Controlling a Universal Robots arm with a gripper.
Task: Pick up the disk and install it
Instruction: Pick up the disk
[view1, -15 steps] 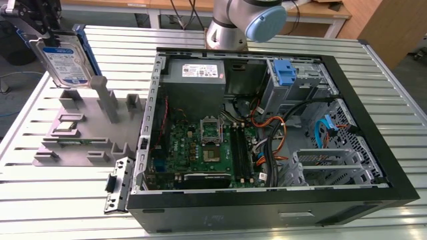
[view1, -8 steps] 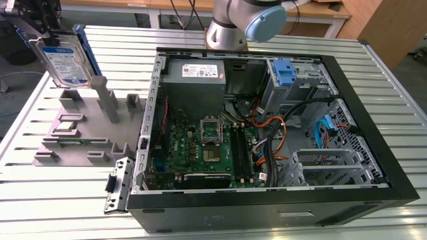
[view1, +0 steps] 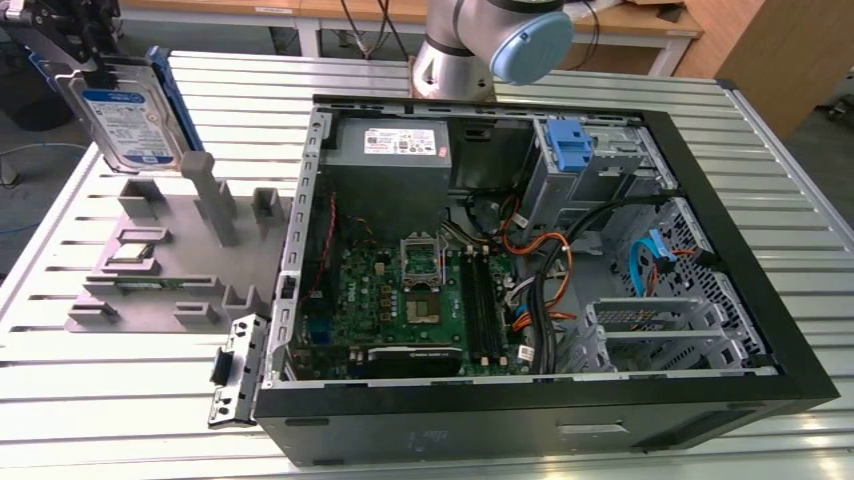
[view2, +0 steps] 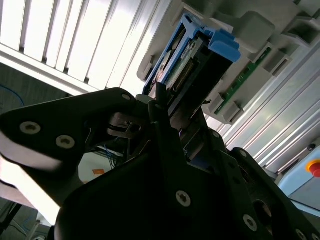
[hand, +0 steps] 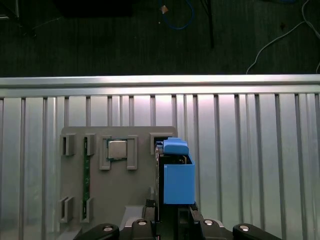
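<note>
While the gripper (view1: 96, 62) hung at the far corner on the exterior view's left, its dark fingers were clamped on the disk (view1: 130, 122). The disk stood upright above the far end of a grey moulded fixture (view1: 174, 262). Its blue-and-white label faced the camera and a blue plastic rail ran up one edge. On the exterior view's right lay the open black computer case (view1: 534, 420) on the ribbed metal table (view1: 120, 410). This view showed its green motherboard (view1: 414, 300), grey power-supply box (view1: 400, 142) and bundled cables.

From the second wrist view the gripper (view2: 170, 112) was matt black, bolted plates, squeezing the disk (view2: 197, 55) across its thin sides. The disk's connector edge and blue rail end pointed away towards the fixture (view2: 250, 25), where a green circuit strip (view2: 243, 79) sat in a slot.

Seen in the first wrist view, the disk (hand: 178, 176) appeared edge-on as a blue block, with the gripper (hand: 170, 221) beneath it. Beside it on the fixture (hand: 142, 195) lay a small square silver processor chip (hand: 117, 149).
</note>
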